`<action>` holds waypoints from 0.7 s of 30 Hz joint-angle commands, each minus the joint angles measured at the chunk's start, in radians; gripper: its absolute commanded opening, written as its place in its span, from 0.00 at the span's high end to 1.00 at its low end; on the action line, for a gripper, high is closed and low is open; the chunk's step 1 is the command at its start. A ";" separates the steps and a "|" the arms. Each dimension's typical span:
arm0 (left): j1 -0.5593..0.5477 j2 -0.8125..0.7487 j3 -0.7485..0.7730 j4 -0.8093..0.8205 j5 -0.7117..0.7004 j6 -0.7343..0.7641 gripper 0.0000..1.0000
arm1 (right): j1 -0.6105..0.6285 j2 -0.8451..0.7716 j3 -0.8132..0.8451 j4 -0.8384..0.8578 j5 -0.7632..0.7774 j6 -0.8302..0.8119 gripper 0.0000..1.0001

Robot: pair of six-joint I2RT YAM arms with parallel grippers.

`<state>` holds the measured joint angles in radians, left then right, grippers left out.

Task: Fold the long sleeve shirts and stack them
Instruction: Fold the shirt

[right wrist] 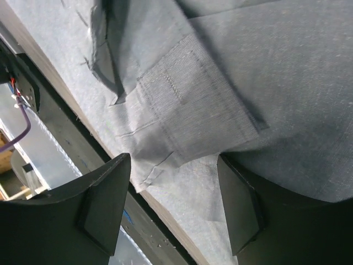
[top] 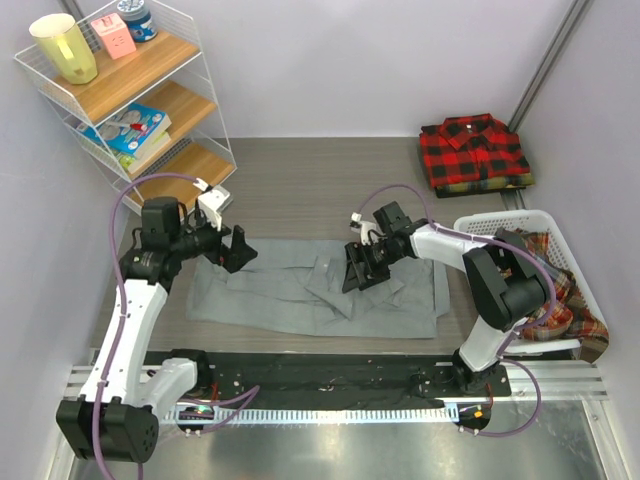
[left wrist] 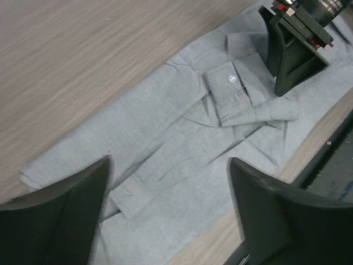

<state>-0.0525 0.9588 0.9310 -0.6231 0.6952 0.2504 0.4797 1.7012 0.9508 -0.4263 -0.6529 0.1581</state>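
Wood-grain table [top: 300, 180] is bounded by pale walls, and the grey shirt [top: 290, 295] is spread flat across its middle, toward the near edge. Above the shirt's left end the left gripper [top: 236, 250] is held with its jaws wide apart. Nothing is seen between them in the left wrist view, only cloth below. The right gripper [top: 358, 268] is lowered over the shirt's middle, its jaws also parted and nothing clamped. Whether its fingertips touch the cloth cannot be told.

From the left wrist, a folded buttoned cuff [left wrist: 231, 99] with a white button [left wrist: 231, 79] is shown, with the right gripper just beside it; these details are lost from above. From the right wrist, a stitched cuff [right wrist: 193, 105] is seen below the gap between the fingers [right wrist: 105, 204], with the shirt's hem lying along the near edge of the surface.

Only the overhead view takes in the rest:
- The red-and-black checked shirt [top: 474, 150] is folded at the far right corner.
- The white basket [top: 495, 218] is set at the right edge, with plaid shirts [top: 560, 295] heaped in it.
- The wire shelf [top: 150, 110] is placed at the far left corner.
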 commanded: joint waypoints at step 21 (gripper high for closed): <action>-0.090 0.092 0.020 0.008 0.237 0.201 0.04 | 0.049 -0.035 0.205 0.014 -0.198 -0.244 0.99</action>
<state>-0.0669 1.0119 0.9649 -0.5972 0.8295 0.2649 0.4789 1.7344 1.0534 -0.3084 -0.7933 0.1490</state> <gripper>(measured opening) 0.961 0.039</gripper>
